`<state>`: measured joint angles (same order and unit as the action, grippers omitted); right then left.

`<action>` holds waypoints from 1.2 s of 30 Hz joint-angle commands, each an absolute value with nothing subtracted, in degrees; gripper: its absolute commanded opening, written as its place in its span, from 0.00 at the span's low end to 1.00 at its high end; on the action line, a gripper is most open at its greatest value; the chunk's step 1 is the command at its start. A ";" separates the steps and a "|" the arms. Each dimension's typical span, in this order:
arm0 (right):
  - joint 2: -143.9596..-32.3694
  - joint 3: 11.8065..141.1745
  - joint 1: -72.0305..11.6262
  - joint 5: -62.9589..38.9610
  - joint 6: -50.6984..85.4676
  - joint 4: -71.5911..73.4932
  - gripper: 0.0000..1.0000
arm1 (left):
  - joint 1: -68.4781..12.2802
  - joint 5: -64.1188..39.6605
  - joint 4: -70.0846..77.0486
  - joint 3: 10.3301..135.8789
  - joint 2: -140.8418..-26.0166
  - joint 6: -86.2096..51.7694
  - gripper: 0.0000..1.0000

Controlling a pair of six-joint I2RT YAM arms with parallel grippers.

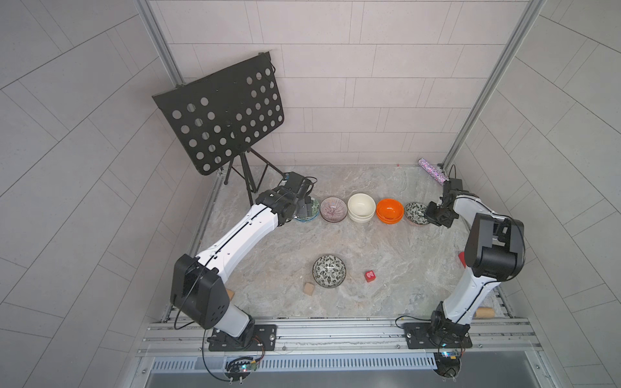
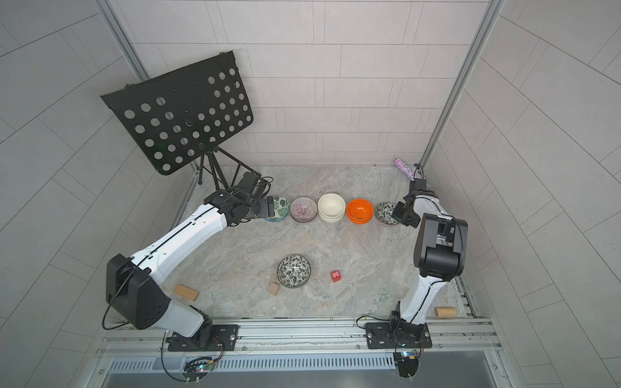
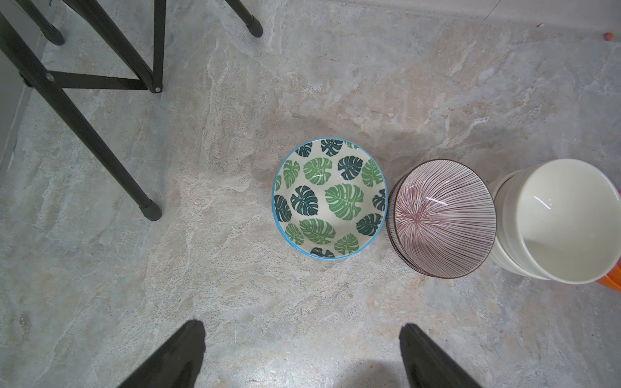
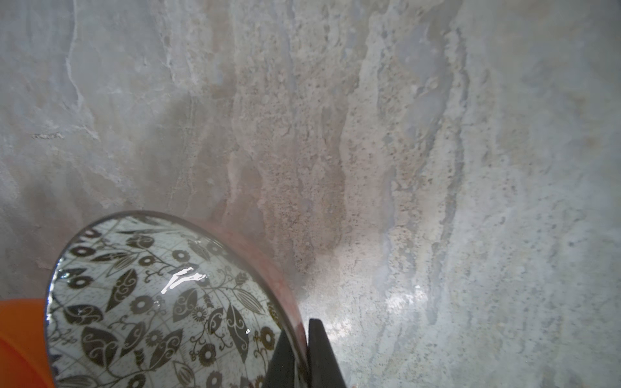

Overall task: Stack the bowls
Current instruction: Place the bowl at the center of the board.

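Along the back runs a row of bowls: green-leaf [image 1: 312, 211] [image 3: 331, 198], purple-striped [image 1: 332, 209] [image 3: 440, 218], a cream stack of two [image 1: 361, 207] [image 3: 557, 221], an orange stack of two [image 1: 389, 210] and a black-and-white leaf bowl [image 1: 414, 212] [image 4: 151, 302]. A second black-and-white bowl [image 1: 329, 270] [image 2: 293, 270] sits alone near the front middle. My left gripper [image 1: 304, 209] [image 3: 302, 336] hangs open above the near side of the green-leaf bowl, holding nothing. My right gripper [image 1: 430, 213] [image 4: 304, 339] is shut on the black-and-white bowl's rim at the row's right end.
A black music stand [image 1: 221, 114] rises at the back left, its tripod legs [image 3: 84, 111] close to the green-leaf bowl. A red die [image 1: 370, 275] and a wooden block [image 1: 309, 289] lie beside the front bowl. A glittery roll [image 1: 432, 171] lies in the back right corner.
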<state>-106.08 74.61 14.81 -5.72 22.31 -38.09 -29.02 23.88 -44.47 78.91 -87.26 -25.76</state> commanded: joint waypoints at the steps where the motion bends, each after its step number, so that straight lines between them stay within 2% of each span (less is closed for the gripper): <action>1: -106.01 76.38 14.29 -4.17 22.35 -36.69 0.08 | -29.27 23.38 -45.16 78.81 -87.02 -26.11 0.91; 11: -108.01 77.65 14.19 -2.84 21.88 -37.00 0.12 | -29.27 22.84 -44.76 78.27 -87.02 -26.30 0.91; 21: -104.93 76.71 14.22 -2.77 21.89 -37.19 0.31 | -29.27 21.49 -44.92 78.18 -87.29 -26.30 0.91; 29: -93.38 78.33 12.84 -1.25 20.78 -40.01 0.43 | -31.76 13.54 -46.89 71.74 -84.71 -24.70 0.80; 36: -89.94 81.70 5.30 0.02 19.17 -43.42 0.47 | -39.11 7.30 -47.62 64.66 -83.50 -27.72 0.70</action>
